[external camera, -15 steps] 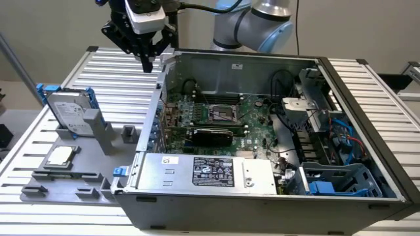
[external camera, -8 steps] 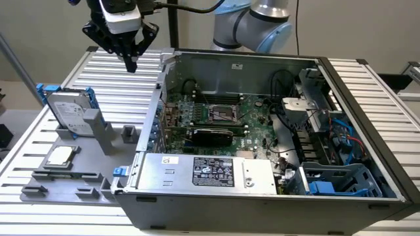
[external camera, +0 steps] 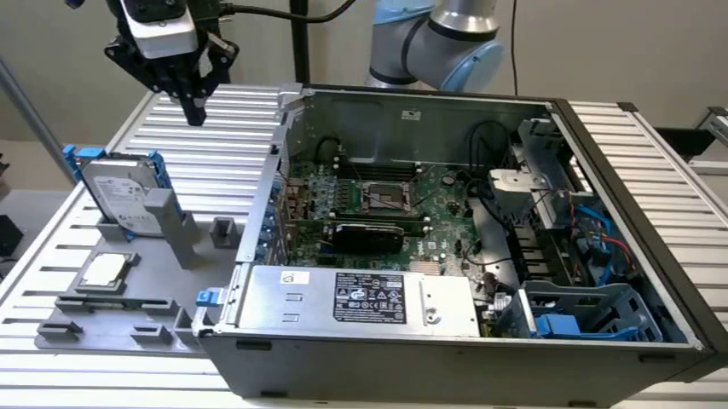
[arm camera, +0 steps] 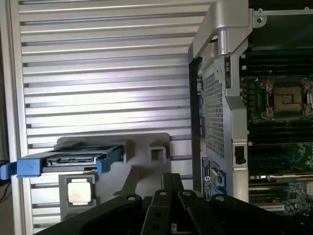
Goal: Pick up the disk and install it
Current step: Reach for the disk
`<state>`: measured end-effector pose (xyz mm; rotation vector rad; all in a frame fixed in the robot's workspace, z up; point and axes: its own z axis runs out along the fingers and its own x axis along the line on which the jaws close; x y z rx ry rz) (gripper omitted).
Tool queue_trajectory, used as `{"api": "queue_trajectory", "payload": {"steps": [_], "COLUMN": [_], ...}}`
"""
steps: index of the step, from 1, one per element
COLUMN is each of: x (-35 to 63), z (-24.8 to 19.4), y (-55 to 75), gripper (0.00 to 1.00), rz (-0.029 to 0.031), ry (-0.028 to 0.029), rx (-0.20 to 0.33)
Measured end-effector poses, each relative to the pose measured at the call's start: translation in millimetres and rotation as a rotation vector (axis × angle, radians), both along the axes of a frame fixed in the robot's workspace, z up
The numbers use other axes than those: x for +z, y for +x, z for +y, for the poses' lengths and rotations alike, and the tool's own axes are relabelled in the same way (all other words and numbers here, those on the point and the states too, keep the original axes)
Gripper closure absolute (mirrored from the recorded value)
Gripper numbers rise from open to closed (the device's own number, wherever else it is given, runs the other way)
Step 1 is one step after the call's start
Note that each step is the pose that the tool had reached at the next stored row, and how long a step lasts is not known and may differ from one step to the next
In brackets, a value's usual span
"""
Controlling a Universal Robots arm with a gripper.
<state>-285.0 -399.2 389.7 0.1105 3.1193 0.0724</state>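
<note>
Gripper [external camera: 196, 115] hangs at the upper left of the exterior frame, above the slatted table [external camera: 228, 136], its fingers [arm camera: 164, 196] drawn together and carrying nothing. The disk [external camera: 118, 194] stands on edge in the grey holder [external camera: 170, 234] at the left of the frame, below the gripper and well apart from it. A small silver chip [external camera: 102, 271] lies flat in front of the disk. The open computer case [external camera: 455, 371] occupies the centre and right.
</note>
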Motion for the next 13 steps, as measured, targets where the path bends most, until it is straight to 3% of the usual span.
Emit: {"api": "queue_trajectory", "payload": {"steps": [13], "x": [-3.9], "z": [0.2], "y": [-59.1], "gripper": [1.0], "rz": [0.0041], "ry": [-0.0074], "rx": [0.0]}}
